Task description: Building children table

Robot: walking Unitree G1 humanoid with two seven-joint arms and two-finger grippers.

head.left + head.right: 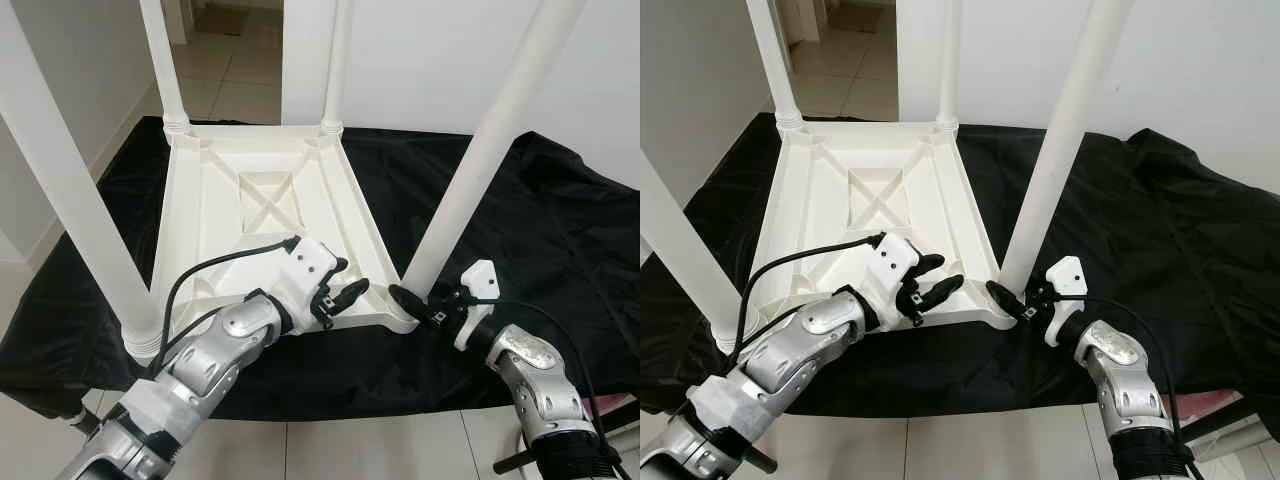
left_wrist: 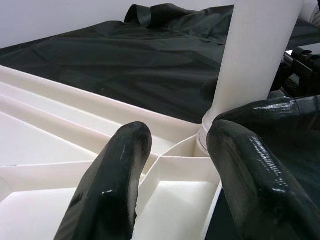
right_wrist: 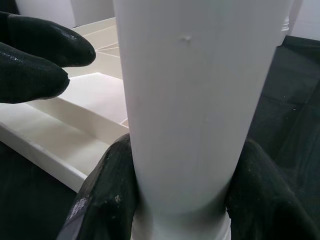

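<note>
**Supervisor:** Where is the children's table right now?

**Me:** I have the white plastic table top lying upside down on the black cloth that covers the bench, ribbed underside facing up. Four white legs stand up from its corners. I'll use the near right leg as my landmark, the one rising from the corner closest to my right arm.

**Supervisor:** What is the right gripper doing?

**Me:** My right gripper is at the base of that leg, just above the socket. In the right wrist view the leg fills the space between the two black fingers, which press on both sides of it, so the jaws are clenched around the leg.

**Supervisor:** And the left?

**Me:** My left gripper sits just beside that same leg, on the table's side of it, over the near rim of the table top. Its fingers are spread apart above the ribbed corner pocket, and nothing is between them, so those jaws are released.

**Supervisor:** Anything else?

**Me:** Beyond the far legs I see a tiled floor and a white wall.
</note>
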